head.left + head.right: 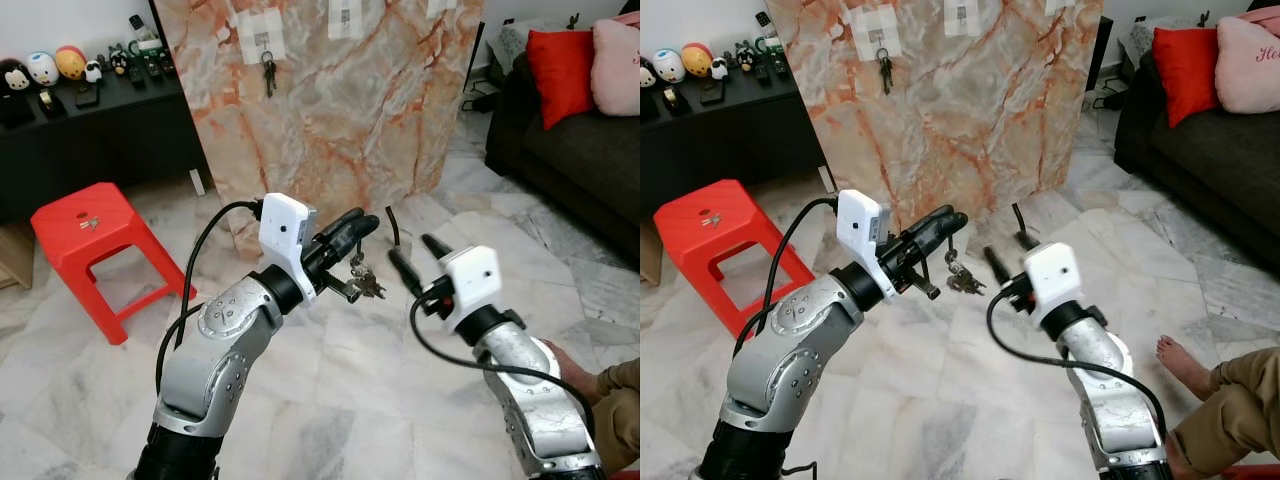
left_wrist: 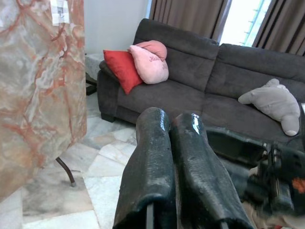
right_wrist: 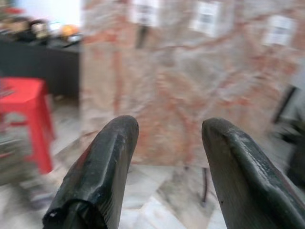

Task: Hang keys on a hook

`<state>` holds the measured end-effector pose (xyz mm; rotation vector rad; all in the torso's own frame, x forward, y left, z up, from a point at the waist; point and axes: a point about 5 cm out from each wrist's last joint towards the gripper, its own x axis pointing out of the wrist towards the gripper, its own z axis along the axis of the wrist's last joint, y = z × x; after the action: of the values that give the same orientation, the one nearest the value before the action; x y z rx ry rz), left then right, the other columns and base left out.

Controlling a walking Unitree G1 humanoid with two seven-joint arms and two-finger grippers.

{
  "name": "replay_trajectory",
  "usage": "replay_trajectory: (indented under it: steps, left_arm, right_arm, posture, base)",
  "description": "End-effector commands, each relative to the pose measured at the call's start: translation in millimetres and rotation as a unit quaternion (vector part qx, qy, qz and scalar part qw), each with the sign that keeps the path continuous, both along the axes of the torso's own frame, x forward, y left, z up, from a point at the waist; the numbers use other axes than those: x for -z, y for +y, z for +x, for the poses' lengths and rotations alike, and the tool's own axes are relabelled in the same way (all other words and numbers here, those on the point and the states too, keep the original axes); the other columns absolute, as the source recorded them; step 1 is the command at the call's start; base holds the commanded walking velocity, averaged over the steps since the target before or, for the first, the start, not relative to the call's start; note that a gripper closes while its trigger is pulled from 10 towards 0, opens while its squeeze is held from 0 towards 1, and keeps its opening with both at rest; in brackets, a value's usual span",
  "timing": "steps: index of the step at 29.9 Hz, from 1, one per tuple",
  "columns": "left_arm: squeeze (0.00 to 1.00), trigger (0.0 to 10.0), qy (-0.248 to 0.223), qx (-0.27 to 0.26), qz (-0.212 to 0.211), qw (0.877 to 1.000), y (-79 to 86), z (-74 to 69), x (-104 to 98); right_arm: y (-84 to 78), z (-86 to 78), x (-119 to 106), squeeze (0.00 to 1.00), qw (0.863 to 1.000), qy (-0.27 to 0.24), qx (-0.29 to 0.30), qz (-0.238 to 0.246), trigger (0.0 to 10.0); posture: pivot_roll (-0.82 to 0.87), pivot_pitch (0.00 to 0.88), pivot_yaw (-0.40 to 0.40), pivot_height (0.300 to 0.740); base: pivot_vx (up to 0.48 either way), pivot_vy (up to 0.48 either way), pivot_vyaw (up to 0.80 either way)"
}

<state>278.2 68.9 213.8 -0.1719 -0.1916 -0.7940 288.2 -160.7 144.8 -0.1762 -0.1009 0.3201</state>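
Note:
A tall marble-patterned board (image 1: 340, 110) stands ahead with white hook plates along its top. One hook (image 1: 263, 43) at the left carries a dark bunch of keys (image 1: 268, 72); another plate (image 1: 345, 14) sits to its right. My left gripper (image 1: 360, 226) is raised before the board, shut on a small bunch of keys (image 1: 363, 286) that dangles under its fingers. In the left wrist view its fingers (image 2: 157, 157) press together. Just right of the keys, my right gripper (image 1: 410, 250) is open with nothing between its fingers (image 3: 102, 162).
A red plastic stool (image 1: 85, 225) stands on the marble floor at the left, before a black cabinet (image 1: 100, 130) lined with figurines. A dark sofa (image 1: 585, 140) with a red cushion (image 1: 560, 60) is at the right. A person's foot (image 1: 1175, 355) rests near my right arm.

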Motion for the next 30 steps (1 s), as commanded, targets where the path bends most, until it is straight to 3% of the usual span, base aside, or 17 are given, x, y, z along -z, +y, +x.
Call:
replay_trajectory:
  steps: [1, 11, 19, 24, 30]
  left_arm:
    - [0.00, 10.0, -0.017, 0.013, -0.006, 1.000, -1.6, -3.9, -6]
    - [0.00, 10.0, -0.017, 0.011, -0.005, 1.000, 0.2, -4.1, -5]
    - [0.00, 10.0, -0.019, 0.012, -0.002, 1.000, 0.5, -3.7, -5]
    - [0.00, 10.0, -0.021, 0.017, 0.003, 1.000, -2.5, -3.4, -4]
    - [0.00, 10.0, -0.026, 0.016, 0.008, 1.000, -2.9, -2.9, -5]
  right_arm:
    - [1.1, -0.1, 0, 0.00, 1.000, 0.011, -0.004, 0.019, 10.0]
    - [20.8, -31.6, 0, 0.00, 0.991, 0.030, -0.132, -0.004, 10.0]
    - [15.8, -52.6, 2, 0.00, 0.989, 0.051, -0.138, 0.007, 10.0]
    - [14.8, -53.5, 7, 0.00, 0.988, 0.062, -0.140, 0.009, 10.0]
    - [25.5, -39.6, 0, 0.00, 0.985, 0.043, -0.166, 0.010, 10.0]
  posture:
    - [-0.16, 0.078, 0.011, 0.740]
    - [-0.16, 0.082, 0.008, 0.740]
    - [-0.16, 0.081, 0.008, 0.740]
    - [-0.17, 0.082, 0.012, 0.740]
    - [-0.17, 0.078, 0.010, 0.740]
  base:
    - [0.000, 0.000, 0.00]
    - [0.000, 0.000, 0.00]
    - [0.000, 0.000, 0.00]
    - [0.000, 0.000, 0.00]
    - [0.000, 0.000, 0.00]
